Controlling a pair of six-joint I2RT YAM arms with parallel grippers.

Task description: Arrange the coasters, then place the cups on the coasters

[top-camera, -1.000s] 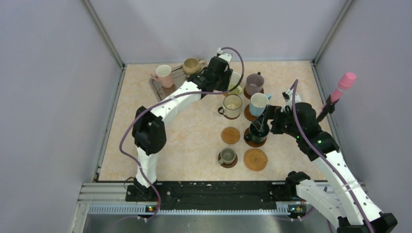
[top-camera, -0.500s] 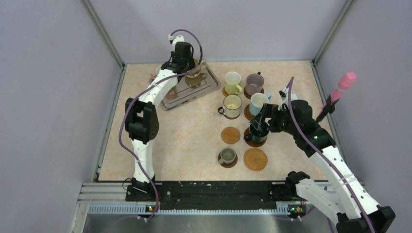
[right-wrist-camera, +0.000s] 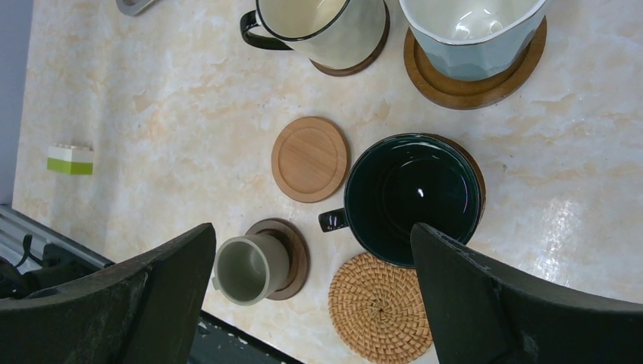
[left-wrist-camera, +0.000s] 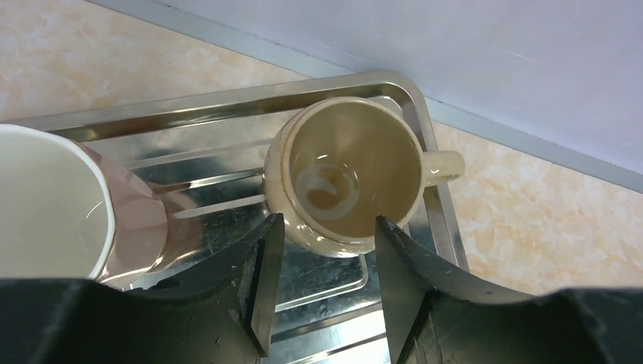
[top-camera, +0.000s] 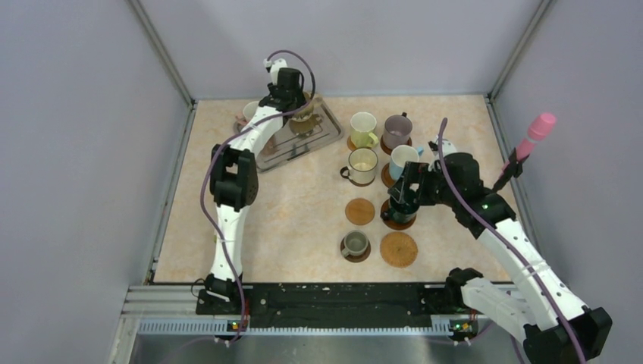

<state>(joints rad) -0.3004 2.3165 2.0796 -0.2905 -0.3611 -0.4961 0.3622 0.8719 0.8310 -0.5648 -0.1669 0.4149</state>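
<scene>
Now your left gripper (left-wrist-camera: 326, 229) has left the middle of the far edge, where it hung beside the yellow-green cup (top-camera: 362, 127) a second ago, and has been over the tray (left-wrist-camera: 205, 163) in the worktop's far-left corner for the last half second. Its jaws stand partly apart, one at each side of the near wall of the tan cup (left-wrist-camera: 349, 174). You cannot tell from either view whether the pads touch it. That cup sits upright on the tray with its handle toward the right rim, and the pink cup (left-wrist-camera: 53, 205) stands just beside it on the left. Your right gripper (right-wrist-camera: 311, 227) has hardly shifted. It still hovers spread wide above the teal cup (right-wrist-camera: 413, 201), holding nothing. The teal cup rests on its coaster (right-wrist-camera: 472, 163) in the right half of the worktop, handle pointing left. Nothing there has moved since the earlier frames. The cream cup (right-wrist-camera: 318, 23) and blue cup (right-wrist-camera: 470, 30) sit on coasters toward the far edge, with the mauve cup (top-camera: 396, 130) and the yellow-green one on theirs beyond. The grey cup (right-wrist-camera: 250, 267) sits on a coaster toward the near edge. A bare wooden coaster (right-wrist-camera: 310, 158) lies just left of the teal cup, and a woven coaster (right-wrist-camera: 379, 307) lies empty on its near side.
</scene>
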